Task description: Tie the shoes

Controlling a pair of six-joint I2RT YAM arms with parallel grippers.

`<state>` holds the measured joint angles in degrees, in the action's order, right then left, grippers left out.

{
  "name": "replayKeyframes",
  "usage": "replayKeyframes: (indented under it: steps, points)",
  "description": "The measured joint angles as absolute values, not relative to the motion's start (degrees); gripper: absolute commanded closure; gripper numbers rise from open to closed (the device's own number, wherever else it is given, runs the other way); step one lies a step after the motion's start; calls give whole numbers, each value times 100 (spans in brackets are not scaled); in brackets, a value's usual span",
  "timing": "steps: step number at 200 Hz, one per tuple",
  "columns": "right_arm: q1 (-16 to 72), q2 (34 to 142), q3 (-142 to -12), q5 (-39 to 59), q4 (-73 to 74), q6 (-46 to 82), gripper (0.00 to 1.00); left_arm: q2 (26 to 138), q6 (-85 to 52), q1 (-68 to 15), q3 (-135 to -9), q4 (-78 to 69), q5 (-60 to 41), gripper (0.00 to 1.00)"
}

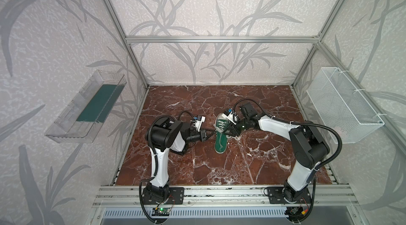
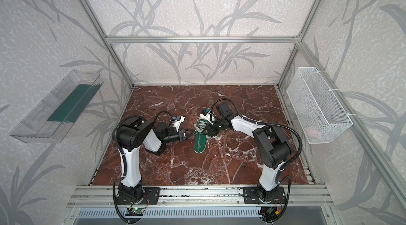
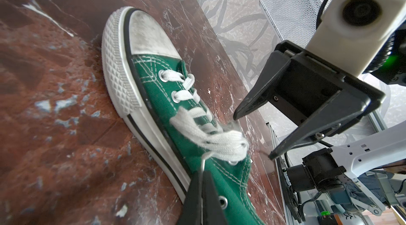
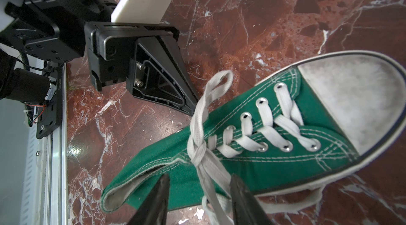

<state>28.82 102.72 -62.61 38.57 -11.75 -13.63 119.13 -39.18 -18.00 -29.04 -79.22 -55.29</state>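
Observation:
The green sneaker (image 1: 220, 141) (image 2: 200, 143) lies mid-table with its white toe cap toward the back wall. Its white laces (image 4: 197, 149) are crossed in a knot over the tongue, with a loop on each side. My left gripper (image 3: 202, 174) (image 1: 212, 132) is shut on the thin edge of the lace loop (image 3: 219, 142) at the shoe's left side. My right gripper (image 4: 200, 178) (image 1: 230, 133) is open at the shoe's right side, and its fingers (image 4: 163, 188) straddle a lace strand that runs down from the knot without pinching it.
The shoe rests on a red marble table (image 1: 219, 169). A white wire basket (image 1: 342, 105) hangs on the right wall and a clear plastic tray (image 1: 85, 107) on the left wall. An aluminium rail (image 1: 219, 193) runs along the front edge by the arm bases.

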Motion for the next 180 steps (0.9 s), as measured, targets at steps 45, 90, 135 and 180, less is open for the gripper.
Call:
replayKeyframes:
  steps: [45, 90, 135, 180]
  points:
    - [2956, 10333, -6401, 3793, -1190, -1490, 54, 11808, -3907, -1772, -2729, -7942, -5367, 100]
    - [3164, 10490, -6790, 3597, -1319, -1708, 62, 11708, -3898, -1750, -2587, -7933, -5179, 100]
    - [3284, 10726, -6969, 3448, -1505, -1833, 68, 11644, -3898, -1745, -2499, -7929, -5065, 100]
    - [3312, 10777, -6973, 3323, -1671, -1916, 79, 11609, -3870, -1745, -2493, -7872, -5013, 100]
